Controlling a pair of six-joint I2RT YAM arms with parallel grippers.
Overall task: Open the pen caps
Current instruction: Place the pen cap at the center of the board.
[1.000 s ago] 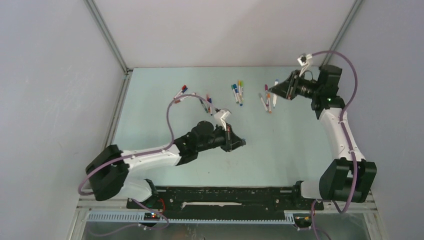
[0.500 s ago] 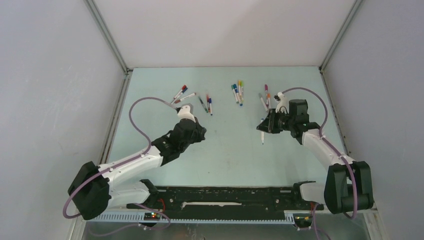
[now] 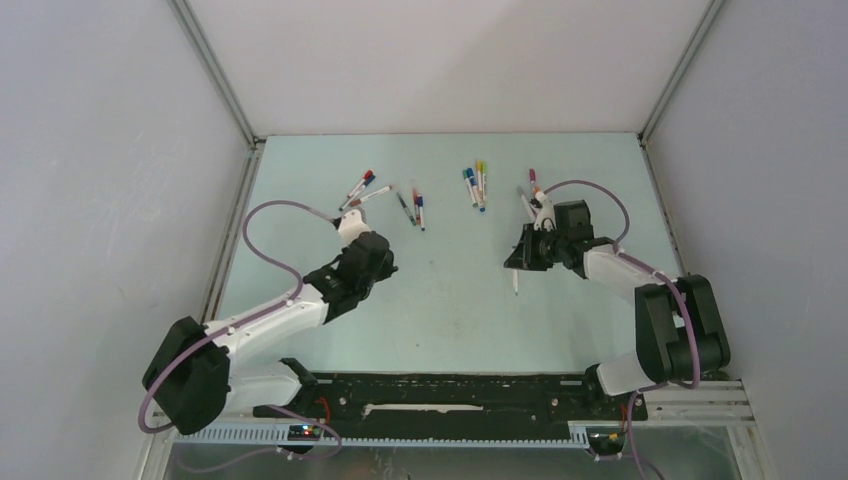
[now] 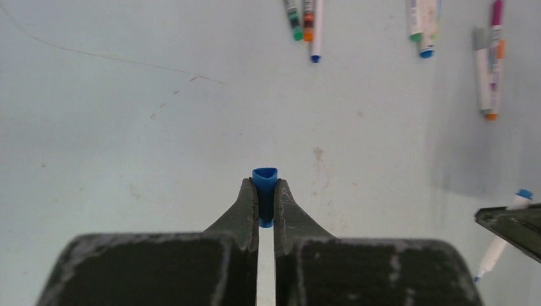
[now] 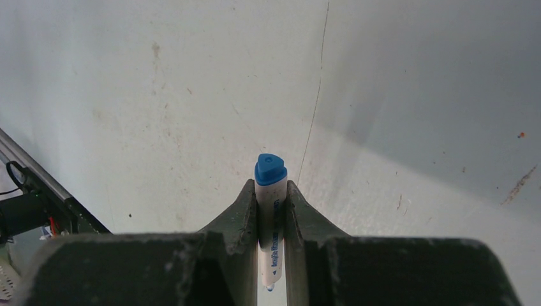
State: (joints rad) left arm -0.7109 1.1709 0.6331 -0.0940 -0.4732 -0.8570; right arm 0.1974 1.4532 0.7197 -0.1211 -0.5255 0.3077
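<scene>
Pens lie in loose bunches along the far side of the pale green desk (image 3: 450, 300), most w/ caps on. Left gripper (image 4: 263, 199) is clenched on a small blue cap (image 4: 265, 185): cap sits pinched between the two dark fingers (image 4: 239, 213), open end poking out past the tips, no barrel attached. Right gripper (image 5: 271, 197) grips a white pen (image 5: 272, 236) across its barrel, the blue end of it sticking out beyond the fingers (image 5: 241, 213). From overhead, that pen (image 3: 516, 283) hangs tip-down below the right gripper (image 3: 520, 262), approx. mid-desk on the right; the bare writing tip also shows at the right edge of the left wrist view. The two arms are well apart, left gripper (image 3: 385, 262) mid-desk on the left side. Remaining capped pens: a group far left (image 3: 362, 189), a trio beside it (image 3: 412, 208), a bunch far centre (image 3: 475, 186) w/ blue, green and yellow caps, and a few far right (image 3: 532, 196) just behind the right arm, orange and red ends visible. Desk surface is scuffed and scratched.
</scene>
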